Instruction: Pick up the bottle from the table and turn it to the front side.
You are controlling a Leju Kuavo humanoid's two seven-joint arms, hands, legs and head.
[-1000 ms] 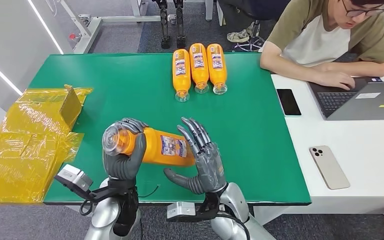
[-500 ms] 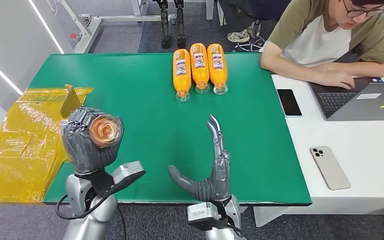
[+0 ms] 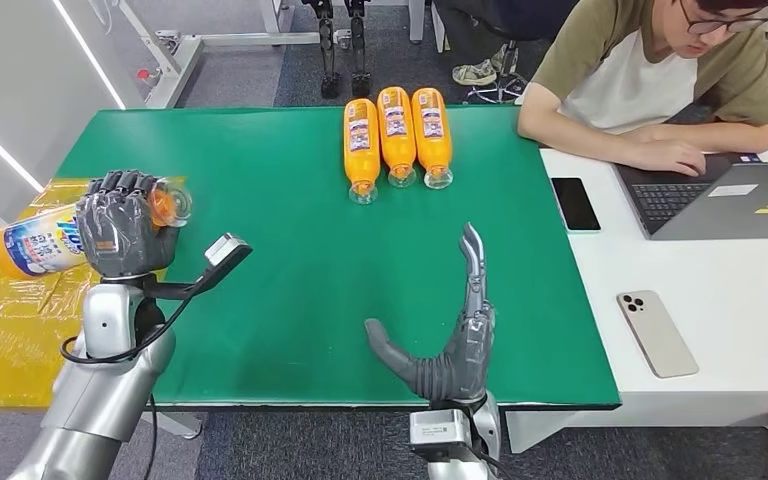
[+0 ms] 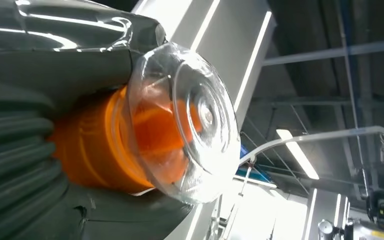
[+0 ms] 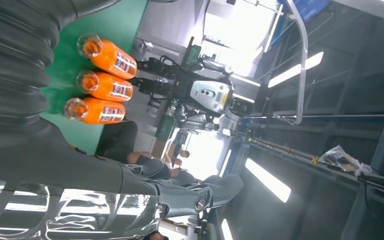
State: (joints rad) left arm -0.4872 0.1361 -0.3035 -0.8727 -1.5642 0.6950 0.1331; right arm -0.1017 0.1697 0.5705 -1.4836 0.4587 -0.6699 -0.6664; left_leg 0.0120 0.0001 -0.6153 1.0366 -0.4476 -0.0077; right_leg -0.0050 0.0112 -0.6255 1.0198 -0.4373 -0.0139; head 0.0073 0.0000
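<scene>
I am seeing my left robot hand holding the orange bottle up on its side, off the green surface by its left edge; my right robot hand is standing open, holding nothing; three more bottles are lying at the far side.

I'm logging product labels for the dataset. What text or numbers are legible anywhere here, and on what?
Held bottle in the left hand: blue lettering on its label, too blurred to read.
Three bottles lying on the table: labels too small to read.
Laptop stickers: unreadable.
Nothing legible.
</scene>
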